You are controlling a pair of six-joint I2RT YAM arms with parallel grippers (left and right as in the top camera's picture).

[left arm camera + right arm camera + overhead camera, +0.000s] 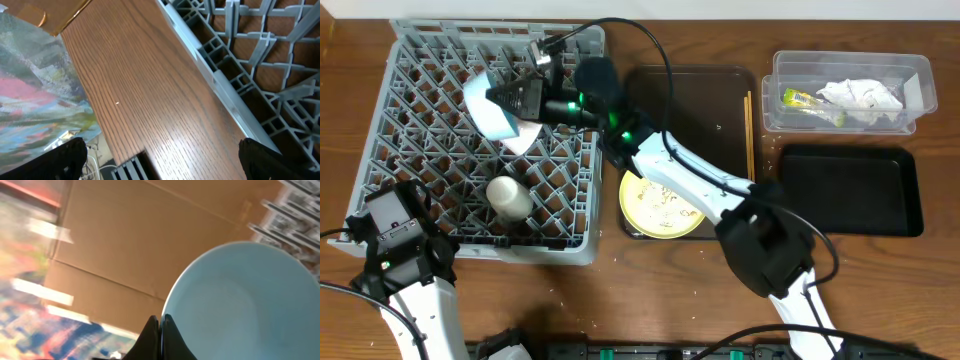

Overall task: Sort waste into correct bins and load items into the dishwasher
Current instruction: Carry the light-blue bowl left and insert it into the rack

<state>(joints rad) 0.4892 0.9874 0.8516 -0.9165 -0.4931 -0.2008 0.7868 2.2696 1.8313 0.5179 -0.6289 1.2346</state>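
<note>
Light blue bowl (pixel 488 105) is tilted on edge over the far middle of the dish rack (pixel 415 120). It is held above the pegs and looks not yet let go. The right gripper (pixel 516 98) is clamped tight on its rim, fingers pressed together on the thin edge in the wrist view.

Just nearer in the rack, the pinkish-white bowl (pixel 527 138) shows under the blue one, touching or nearly so; can't tell which. Cream cup (pixel 508 196) lies nearer again, toward the rack's front.

Doing it well, as I judge it:
- Lower the bowl until its rim drops between two peg rows and the pegs take the weight.
- Keep the tilt and don't push it into the pinkish-white bowl.
- Open only once it is propped, then back out along the finger line so the tips don't flip it.

Right of the rack, the pale yellow plate (pixel 660 205) waits on the brown serving tray (pixel 705 95), with the chopsticks (pixel 750 130) at that tray's right side.

Further right, the clear tub (pixel 850 57) holds the napkin (pixel 863 95) and wrapper (pixel 807 99). The black tray (pixel 850 190) is beside it.

Left gripper (pixel 160 157) sits at the rack's front left corner, jaws spread wide, holding nothing.
</note>
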